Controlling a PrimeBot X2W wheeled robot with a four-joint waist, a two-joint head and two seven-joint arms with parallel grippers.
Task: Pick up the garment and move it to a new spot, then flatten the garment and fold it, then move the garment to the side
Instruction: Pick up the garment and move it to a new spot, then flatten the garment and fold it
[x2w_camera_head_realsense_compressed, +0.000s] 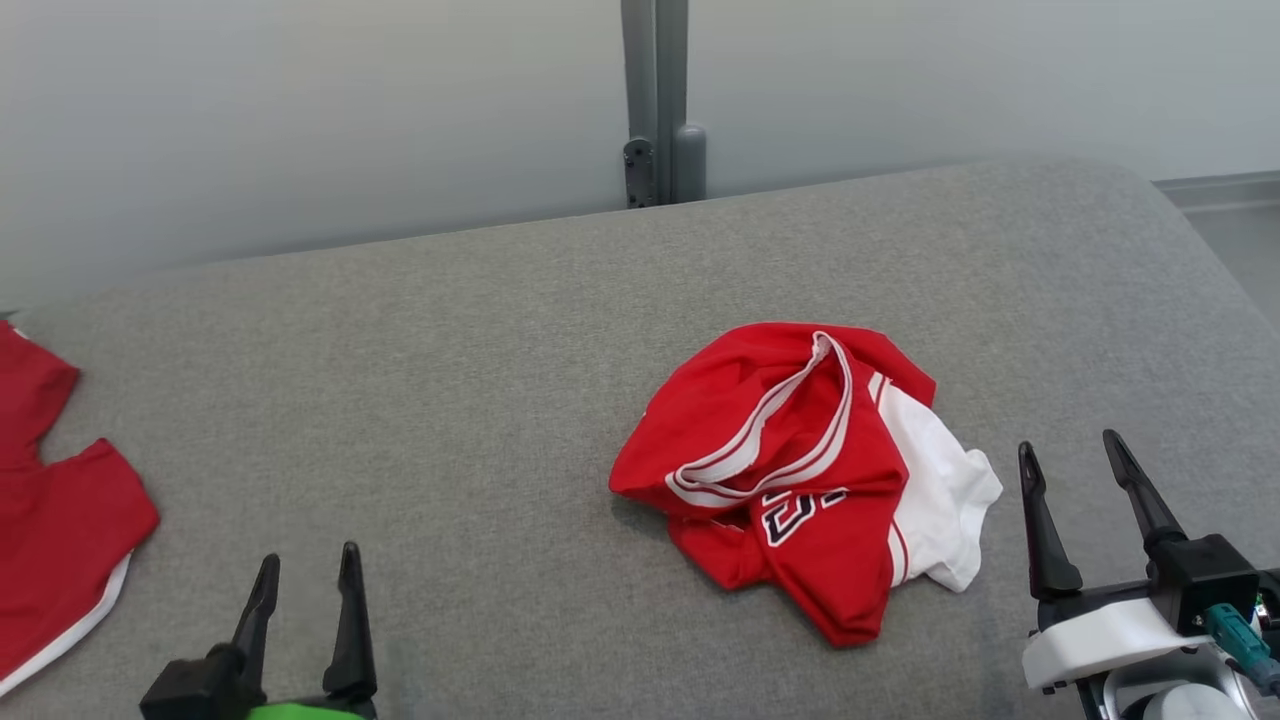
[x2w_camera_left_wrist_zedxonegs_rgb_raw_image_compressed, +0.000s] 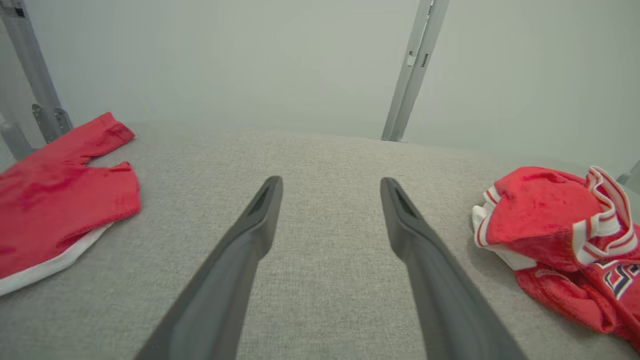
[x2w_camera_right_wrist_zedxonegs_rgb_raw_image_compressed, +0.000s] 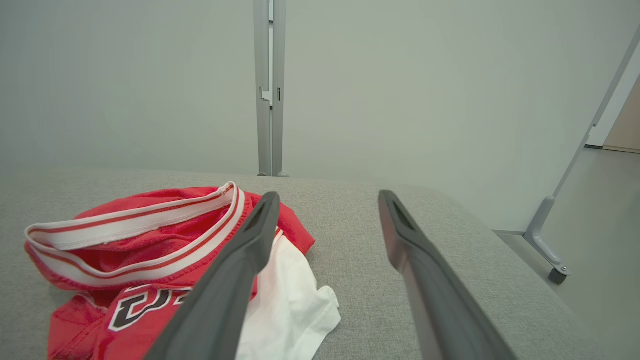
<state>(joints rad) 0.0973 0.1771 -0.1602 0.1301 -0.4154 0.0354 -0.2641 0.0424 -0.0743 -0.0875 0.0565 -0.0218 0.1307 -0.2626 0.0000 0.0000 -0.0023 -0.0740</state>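
Nearest in head view: left gripper (x2w_camera_head_realsense_compressed: 309, 556) at lower left, fingers spread, nothing between them. Lower right: right gripper (x2w_camera_head_realsense_compressed: 1069, 445), fingers likewise spread, empty. On grey bench (x2w_camera_head_realsense_compressed: 450, 380), right of centre: garment (x2w_camera_head_realsense_compressed: 800, 470), red with white trim and a white panel, crumpled in a heap, just beside right gripper, untouched. Far left edge: second red garment (x2w_camera_head_realsense_compressed: 60, 540), lying flatter, well apart.

Left wrist view: fingers apart over bare bench, garment off to the right, second red garment to the left.

Right wrist view: fingers apart, one crossing in front of garment; no contact apparent.

Progress, as a judgement: nothing held, so pick-up and relocation either finished or not begun, can't tell which. Flattening, folding and the move to the side all pending, going by the bunched cloth.
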